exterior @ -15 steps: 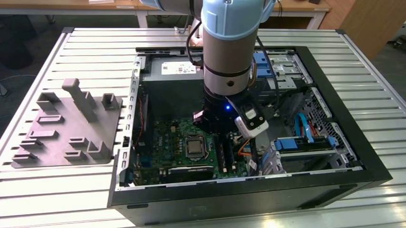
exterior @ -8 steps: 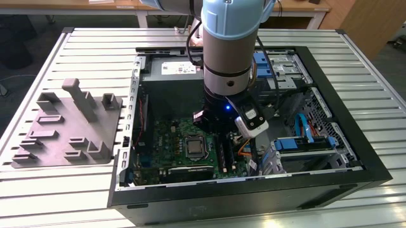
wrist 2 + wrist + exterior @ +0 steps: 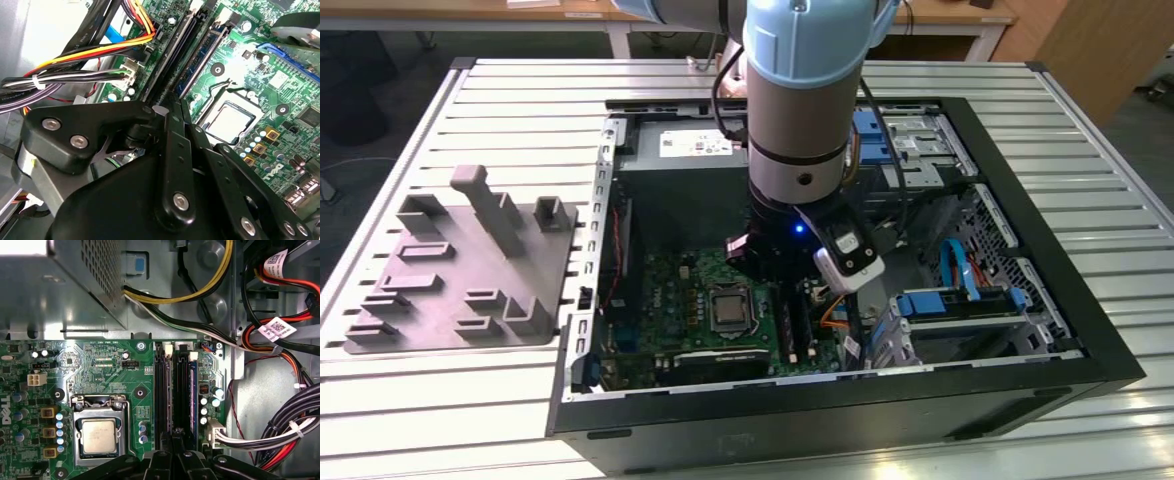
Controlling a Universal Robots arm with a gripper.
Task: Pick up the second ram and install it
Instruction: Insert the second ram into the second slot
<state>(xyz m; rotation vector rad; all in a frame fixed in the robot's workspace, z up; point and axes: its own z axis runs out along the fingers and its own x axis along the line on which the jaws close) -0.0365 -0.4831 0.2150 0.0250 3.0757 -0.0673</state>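
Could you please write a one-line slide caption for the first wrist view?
Gripper poised over the memory slots beside the processor socket on the green motherboard.

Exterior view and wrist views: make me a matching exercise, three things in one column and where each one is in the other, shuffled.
Things:
1. grey moulded plate
2. CPU socket
3. gripper

Places:
A. mounted flat on the green motherboard
B. poised over the memory slots
C. outside the computer case, on the slatted table

Pairs: 1-C, 2-A, 3-B.
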